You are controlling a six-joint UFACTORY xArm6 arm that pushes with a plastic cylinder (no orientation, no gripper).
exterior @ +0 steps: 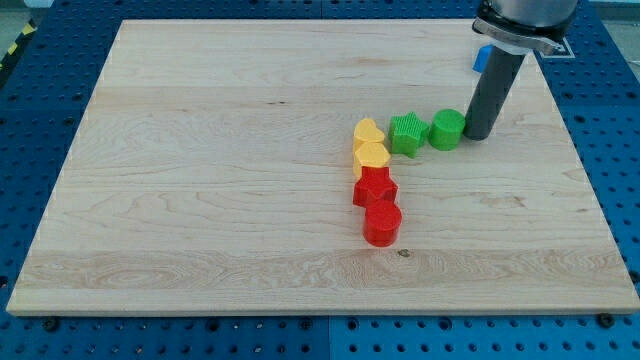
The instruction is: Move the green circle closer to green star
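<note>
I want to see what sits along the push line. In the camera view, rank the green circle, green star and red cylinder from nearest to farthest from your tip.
From my tip:
1. Green circle, right beside it on the view's left.
2. Green star, next on the left.
3. Red cylinder, toward the view's bottom.

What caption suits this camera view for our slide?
My tip sits right of the green circle, which is beside the green star on the wooden board.

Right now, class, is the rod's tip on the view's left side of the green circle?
No, my tip sits just on the view's right of the green circle.
</note>
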